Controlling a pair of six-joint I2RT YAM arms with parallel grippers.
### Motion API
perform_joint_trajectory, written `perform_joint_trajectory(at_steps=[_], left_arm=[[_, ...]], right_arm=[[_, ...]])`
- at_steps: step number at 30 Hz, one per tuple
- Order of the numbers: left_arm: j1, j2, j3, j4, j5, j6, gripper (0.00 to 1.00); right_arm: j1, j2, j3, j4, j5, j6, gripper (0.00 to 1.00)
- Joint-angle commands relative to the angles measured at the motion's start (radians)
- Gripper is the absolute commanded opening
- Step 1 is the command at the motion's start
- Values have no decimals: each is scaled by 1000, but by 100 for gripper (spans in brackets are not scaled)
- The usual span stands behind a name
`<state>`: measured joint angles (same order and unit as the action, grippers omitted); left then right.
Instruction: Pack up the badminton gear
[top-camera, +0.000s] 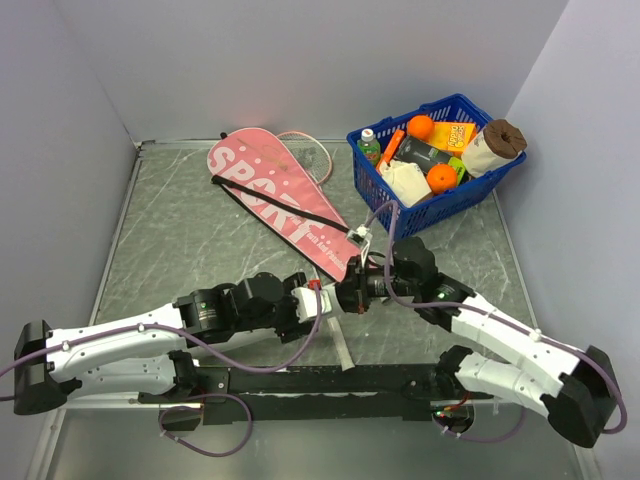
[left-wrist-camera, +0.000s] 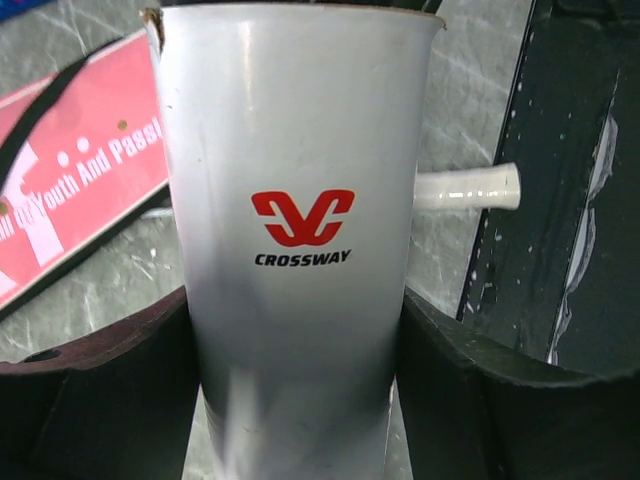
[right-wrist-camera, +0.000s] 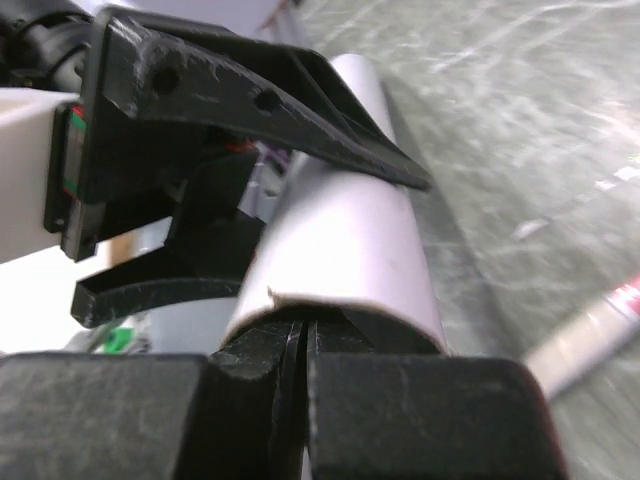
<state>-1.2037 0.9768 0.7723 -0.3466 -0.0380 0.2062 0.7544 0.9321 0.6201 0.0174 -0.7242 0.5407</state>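
My left gripper (top-camera: 318, 298) (left-wrist-camera: 295, 340) is shut on the long white tube (left-wrist-camera: 295, 150) (top-camera: 306, 303), which bears a red "CROSSWAY" logo, and holds it at a slant above the table. From the opposite side, my right gripper (top-camera: 350, 293) (right-wrist-camera: 305, 335) is shut, with its tips inside the open end of the tube (right-wrist-camera: 340, 240); nothing shows between them. The pink "SPORT" bag (top-camera: 275, 190) (left-wrist-camera: 70, 200) lies flat behind, with its black strap across it. A thin pink racket rim (top-camera: 318, 150) peeks out past the bag. A white racket handle (left-wrist-camera: 467, 187) (top-camera: 336, 345) lies beside the tube.
A blue basket (top-camera: 470, 195) of groceries stands at the back right. Grey walls close in the table on three sides. The black base rail (top-camera: 320, 380) runs along the near edge.
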Motion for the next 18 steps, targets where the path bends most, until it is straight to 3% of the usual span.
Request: perform_joint_trajectory(at_steps=[1, 5, 11, 14, 18], left_arm=[[0, -39, 53, 75, 21, -48, 1], [0, -64, 41, 93, 9, -65, 1], [1, -44, 48, 77, 4, -68, 1], [0, -12, 64, 55, 3, -68, 1], [0, 22, 79, 50, 7, -74, 1]], right_arm=[[3, 69, -36, 295, -145, 137, 0], [2, 65, -28, 239, -141, 116, 1], [-9, -50, 74, -51, 35, -22, 42], [-71, -93, 107, -161, 117, -68, 50], [-202, -130, 128, -226, 132, -79, 51]])
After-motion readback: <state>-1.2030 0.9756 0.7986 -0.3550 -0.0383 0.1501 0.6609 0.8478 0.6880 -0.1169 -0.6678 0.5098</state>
